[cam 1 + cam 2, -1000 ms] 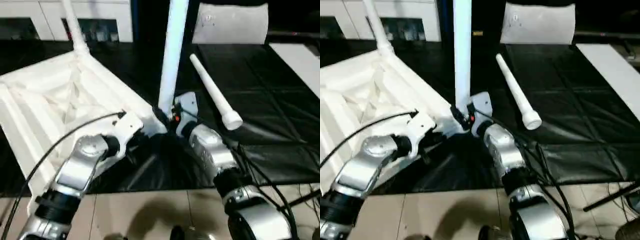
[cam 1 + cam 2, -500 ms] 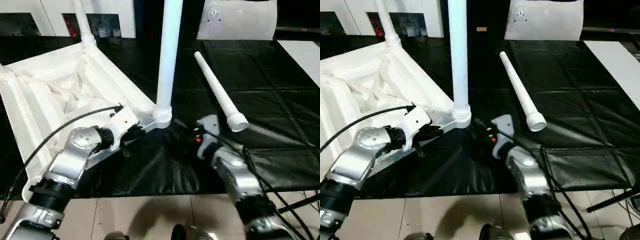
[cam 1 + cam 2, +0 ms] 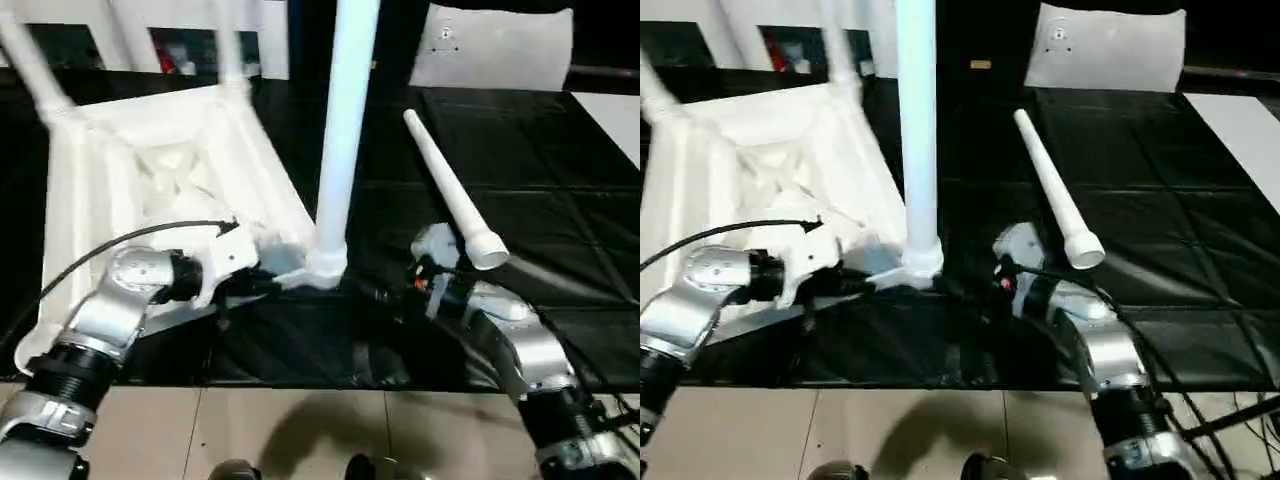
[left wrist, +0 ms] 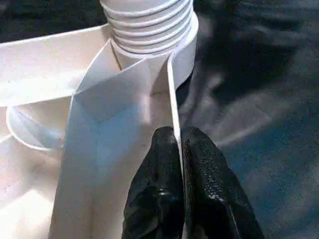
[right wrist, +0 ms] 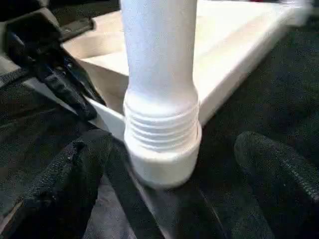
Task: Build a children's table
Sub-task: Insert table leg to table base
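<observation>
Upside-down table [image 3: 150, 170] on black mat; left pincer [image 4: 178, 164] pinching its rim beside upright leg [image 3: 340, 140]. Right pincer [image 5: 174, 184] spread, astride leg's threaded base. Loose leg [image 3: 452, 190] lying just beyond, nearer right arm.

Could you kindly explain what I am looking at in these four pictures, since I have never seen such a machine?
It is a two-armed humanoid robot building a white children's table. Two pictures come from cameras in its head, looking down over its silver forearms; two from its wrists. The tabletop lies upside down on a black mat. One leg stands in the near corner socket; another leg lies loose on the mat. The left gripper pinches the top's thin rim. The right gripper is open beside the standing leg.
</observation>
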Controlling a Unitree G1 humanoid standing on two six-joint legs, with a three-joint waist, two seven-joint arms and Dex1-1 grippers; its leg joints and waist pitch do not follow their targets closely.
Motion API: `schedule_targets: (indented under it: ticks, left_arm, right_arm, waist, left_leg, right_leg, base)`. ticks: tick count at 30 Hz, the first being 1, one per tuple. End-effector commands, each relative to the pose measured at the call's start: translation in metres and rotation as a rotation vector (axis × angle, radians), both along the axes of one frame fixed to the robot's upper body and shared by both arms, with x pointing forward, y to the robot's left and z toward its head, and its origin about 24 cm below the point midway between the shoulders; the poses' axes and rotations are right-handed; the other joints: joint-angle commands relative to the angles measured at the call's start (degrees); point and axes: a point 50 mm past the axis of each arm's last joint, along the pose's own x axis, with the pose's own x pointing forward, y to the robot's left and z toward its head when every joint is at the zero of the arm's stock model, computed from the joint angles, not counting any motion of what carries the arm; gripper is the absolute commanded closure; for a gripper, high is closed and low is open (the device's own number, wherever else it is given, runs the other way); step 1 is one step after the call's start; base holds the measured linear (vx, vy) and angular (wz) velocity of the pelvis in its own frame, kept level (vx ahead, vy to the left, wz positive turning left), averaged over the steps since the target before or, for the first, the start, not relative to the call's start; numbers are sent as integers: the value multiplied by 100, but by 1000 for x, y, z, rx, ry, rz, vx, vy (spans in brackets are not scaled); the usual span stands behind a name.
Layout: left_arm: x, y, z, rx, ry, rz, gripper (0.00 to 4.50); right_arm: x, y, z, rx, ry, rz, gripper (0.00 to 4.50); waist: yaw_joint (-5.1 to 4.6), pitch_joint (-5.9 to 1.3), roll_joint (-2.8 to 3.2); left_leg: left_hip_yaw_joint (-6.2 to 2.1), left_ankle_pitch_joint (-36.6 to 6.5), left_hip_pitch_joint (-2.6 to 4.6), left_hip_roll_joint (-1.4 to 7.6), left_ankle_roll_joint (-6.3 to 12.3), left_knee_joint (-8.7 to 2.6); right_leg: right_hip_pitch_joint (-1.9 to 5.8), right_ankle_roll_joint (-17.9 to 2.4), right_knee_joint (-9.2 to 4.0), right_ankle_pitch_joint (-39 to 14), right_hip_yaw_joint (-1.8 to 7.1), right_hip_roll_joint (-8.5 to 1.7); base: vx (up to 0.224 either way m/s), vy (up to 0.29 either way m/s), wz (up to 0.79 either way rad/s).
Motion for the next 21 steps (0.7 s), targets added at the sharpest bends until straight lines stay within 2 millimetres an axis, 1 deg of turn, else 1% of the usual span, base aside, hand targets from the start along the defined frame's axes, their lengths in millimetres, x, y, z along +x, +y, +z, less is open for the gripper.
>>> schedule_targets:
  ticks: [1,3,4,5,6,8,9,10,12,14,15,16,18,19,20,21]
  left_arm:
    - [-10,-12,-13,56,78,-146,450]
    - [-10,-13,-12,63,84,-179,450]
    - [-11,-13,-12,65,87,-189,450]
    - [-12,-14,-12,67,93,-212,450]
    - [-12,-15,-12,74,98,-235,450]
    - [-12,-15,-12,77,98,-246,450]
    - [-13,-16,-12,82,102,-264,450]
    - [-13,-16,-12,82,102,-264,450]
    - [-13,-17,-11,87,105,-289,450]
    - [-13,-18,-11,90,108,-302,450]
    - [-13,-19,-11,95,109,-316,450]
    - [-13,-19,-11,98,110,-321,450]
    - [-13,-19,-11,98,110,-323,450]
    - [-12,-20,-11,102,111,-330,450]
    - [-12,-20,-11,104,112,-334,450]
    - [-12,-20,-11,106,113,-338,450]
  right_arm:
    - [2,1,2,-48,3,70,6]
    - [3,3,3,-77,7,124,6]
    - [4,3,3,-84,10,138,6]
    - [4,4,3,-97,18,168,6]
    - [4,6,3,-109,30,212,6]
    - [3,7,3,-116,35,234,6]
    - [2,8,2,-127,43,274,6]
    - [2,8,2,-127,43,274,6]
    - [0,10,2,-136,54,319,6]
    - [1,11,1,-139,61,336,35]
    - [2,11,1,-141,67,345,35]
    - [2,12,1,-146,69,355,46]
    - [3,12,1,-148,69,358,54]
    - [3,11,1,-159,70,370,66]
    - [3,11,1,-163,72,378,66]
    - [4,11,1,-165,74,383,88]
  waist:
    - [-11,-500,41]
    - [18,-501,32]
    - [35,-497,48]
    - [37,-503,27]
    - [57,-514,28]
    - [71,-512,25]
    - [82,-519,12]
    - [87,-520,2]
    - [96,-529,4]
    - [96,-530,-3]
    - [99,-524,10]
    - [98,-523,6]
    - [106,-529,1]
    - [112,-539,14]
    - [108,-540,10]
    - [116,-547,18]
  left_leg:
    - [7,110,-73,176,612,-308]
    - [12,57,-72,179,551,-300]
    - [7,20,-69,192,523,-301]
    - [10,-8,-67,199,510,-298]
    - [9,-12,-68,197,496,-293]
    - [11,-49,-69,202,473,-292]
    - [11,-79,-76,197,447,-287]
    - [12,-80,-82,194,445,-286]
    - [10,-51,-95,187,452,-275]
    - [9,-51,-100,178,438,-269]
    - [9,-82,-97,180,419,-270]
    - [13,-113,-95,176,406,-267]
    - [11,-96,-98,175,392,-264]
    - [7,-69,-96,180,391,-259]
    - [9,-63,-102,178,393,-257]
    - [9,-48,-101,174,399,-253]
  right_leg:
    - [471,-1020,-303,-727,503,-496]
    - [469,-965,-311,-878,497,-488]
    - [460,-963,-306,-917,500,-499]
    - [458,-958,-305,-936,500,-498]
    - [465,-959,-291,-921,498,-500]
    - [457,-931,-294,-951,498,-499]
    - [470,-913,-295,-979,497,-505]
    - [475,-902,-294,-984,495,-504]
    - [480,-864,-288,-989,493,-503]
    - [477,-831,-291,-1048,492,-500]
    - [472,-817,-300,-1130,489,-501]
    - [467,-795,-312,-1206,489,-496]
    - [474,-766,-306,-1207,488,-492]
    - [470,-769,-296,-1169,485,-492]
    - [472,-775,-296,-1147,484,-490]
    - [471,-793,-288,-1112,480,-482]
  base:
    - [0,0,0]
    - [0,0,0]
    - [0,0,0]
    - [0,0,0]
    - [0,0,0]
    - [0,0,0]
    - [0,0,0]
    - [0,0,0]
    - [0,0,0]
    - [0,0,0]
    - [0,0,0]
    - [0,0,0]
    - [0,0,0]
    - [0,0,0]
    - [0,0,0]
    - [0,0,0]
